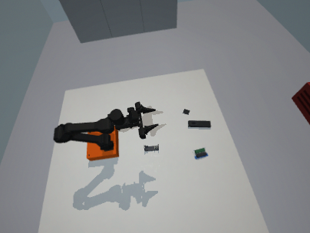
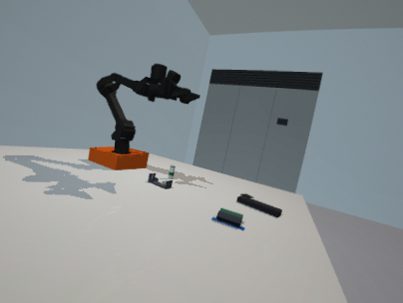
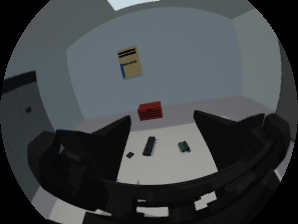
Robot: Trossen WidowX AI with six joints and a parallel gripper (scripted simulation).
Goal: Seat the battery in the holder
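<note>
The small dark battery holder (image 1: pixel 152 148) (image 2: pixel 159 183) lies on the white table top (image 1: pixel 115 199) (image 2: pixel 125 249), in front of the arm's orange base (image 1: pixel 103 153) (image 2: pixel 118 157). It looks empty. The battery (image 2: pixel 173 170), a small green and white cylinder, stands upright on the table just behind the holder; in the top view I cannot make it out. My gripper (image 1: pixel 155 118) (image 2: pixel 195 97) (image 3: pixel 162 116) is open and empty. It hangs high above the table, pointing roughly level, away from the base. The holder and the battery are out of the wrist view.
A long black bar (image 1: pixel 199 123) (image 2: pixel 258 204) (image 3: pixel 149 144), a green block on a blue plate (image 1: pixel 200 153) (image 2: pixel 229 217) (image 3: pixel 182 145) and a small black cube (image 1: pixel 186 112) (image 3: pixel 131 155) lie farther out. A red crate (image 1: pixel 303 101) (image 3: pixel 150 111) and a grey cabinet (image 1: pixel 119 17) (image 2: pixel 254 130) stand off the table.
</note>
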